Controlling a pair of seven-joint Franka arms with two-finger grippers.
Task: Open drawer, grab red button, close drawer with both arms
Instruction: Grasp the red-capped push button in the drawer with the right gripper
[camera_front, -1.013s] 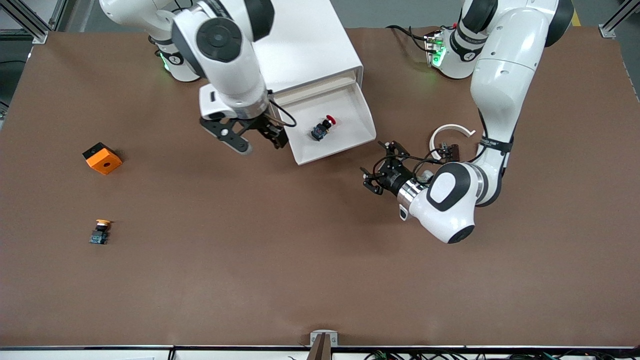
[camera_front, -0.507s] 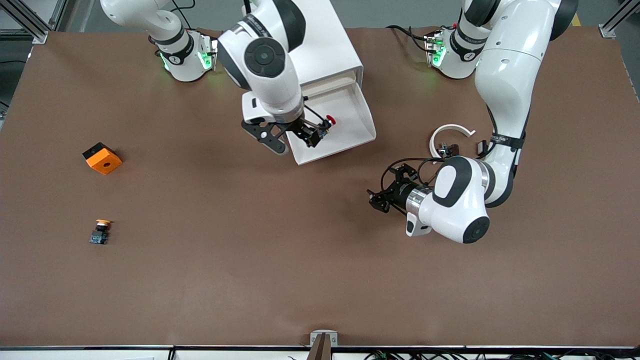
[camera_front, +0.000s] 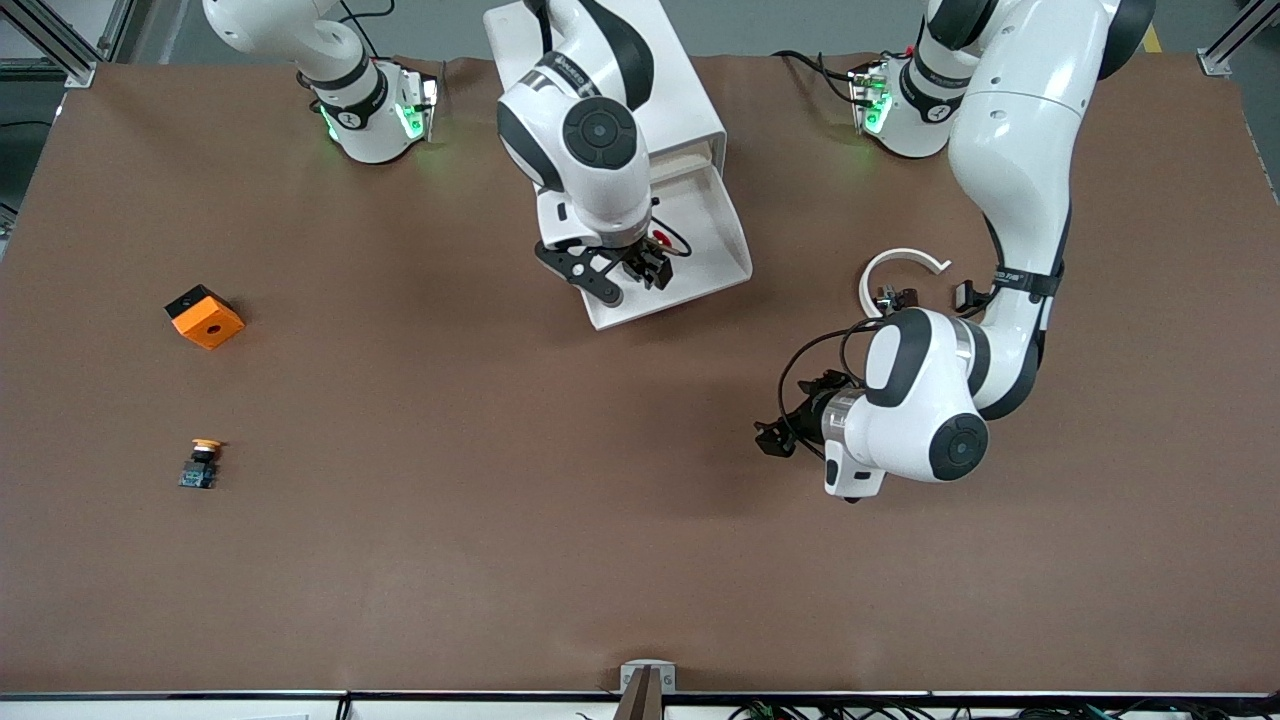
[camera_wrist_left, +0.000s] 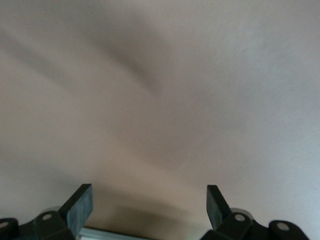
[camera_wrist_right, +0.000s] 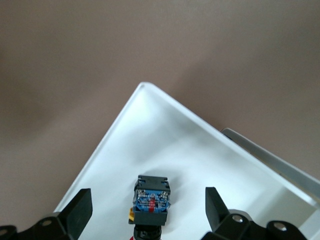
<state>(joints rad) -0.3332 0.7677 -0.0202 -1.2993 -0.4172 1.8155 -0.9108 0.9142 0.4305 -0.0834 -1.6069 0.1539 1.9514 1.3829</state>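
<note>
With the drawer (camera_front: 690, 250) pulled out, the grab is in hand: the right hand (camera_wrist_right: 149, 212), fingers spread, hangs over the button (camera_wrist_right: 151, 197) lying in the drawer, and should descend and close, while the left hand (camera_wrist_left: 150, 207), open and empty, waits over bare tabletop (camera_front: 500, 520).

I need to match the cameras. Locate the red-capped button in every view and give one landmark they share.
Front view: the red-capped button lies in the open drawer, mostly hidden under the right gripper; only its red cap shows.
Right wrist view: the button lies between the open fingers, blue base uppermost.
Left wrist view: not in it, only brown table.
Shared landmark: the drawer's white corner, in the front and right wrist views.
</note>
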